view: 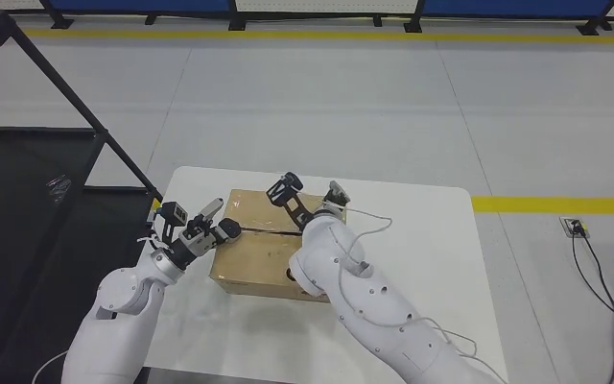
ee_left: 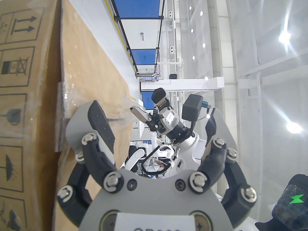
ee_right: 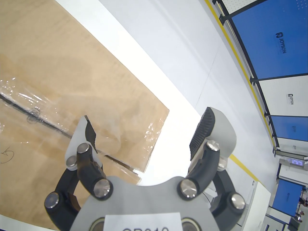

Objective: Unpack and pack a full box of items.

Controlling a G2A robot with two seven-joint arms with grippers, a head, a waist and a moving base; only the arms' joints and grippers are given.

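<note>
My left gripper (view: 217,221) sits left of centre in the top view. Its fingers are spread, and one pad (ee_left: 101,126) is close against the left side of the cardboard box (view: 251,257). I cannot tell whether the pad touches it. The box stands shut in the middle of the frame on the white table (view: 422,230), with clear tape (ee_right: 26,111) over its top seam. Just above centre, my right gripper (view: 309,195) hangs over the box's far edge with its jaws wide apart and nothing between them. One finger (ee_right: 87,133) is over the taped seam and the other is past the corner. Farther off, at the right edge, a yellow floor line (view: 542,204) runs behind the table.
</note>
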